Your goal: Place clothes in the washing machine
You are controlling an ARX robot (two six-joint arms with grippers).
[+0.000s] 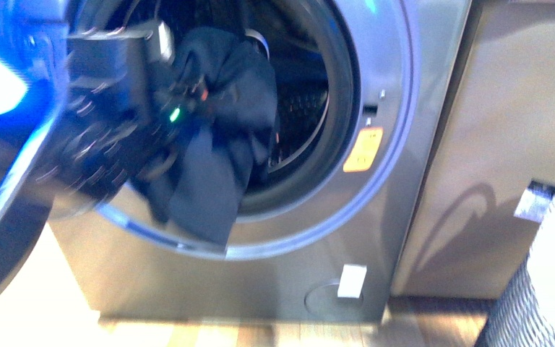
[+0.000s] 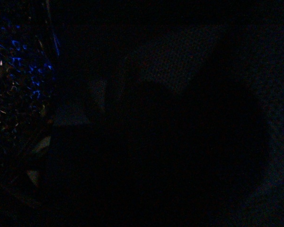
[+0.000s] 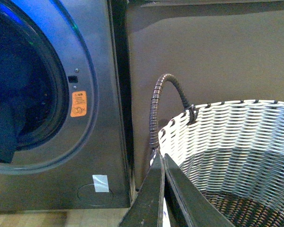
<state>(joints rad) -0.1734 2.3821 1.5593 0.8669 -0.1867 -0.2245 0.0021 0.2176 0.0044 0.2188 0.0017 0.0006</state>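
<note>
The silver-grey washing machine (image 1: 376, 217) fills the front view with its round porthole open. A dark garment (image 1: 224, 152) hangs out of the porthole, its lower end draped over the gasket and rim. My left gripper (image 1: 191, 90) is shut on the dark garment at the mouth of the drum; the arm behind it is blurred. The left wrist view is dark. In the right wrist view my right gripper (image 3: 161, 160) is shut and holds nothing, beside the handle of a wicker basket (image 3: 236, 137). The washing machine (image 3: 104, 94) and the dark garment (image 3: 4, 137) also show there.
The machine's door (image 1: 0, 202) stands open at the left. A plain grey-beige cabinet (image 1: 491, 144) adjoins the machine on the right. The white wicker basket (image 1: 549, 289) sits at the lower right on the wooden floor (image 1: 260, 334). A yellow sticker (image 1: 363, 150) marks the porthole rim.
</note>
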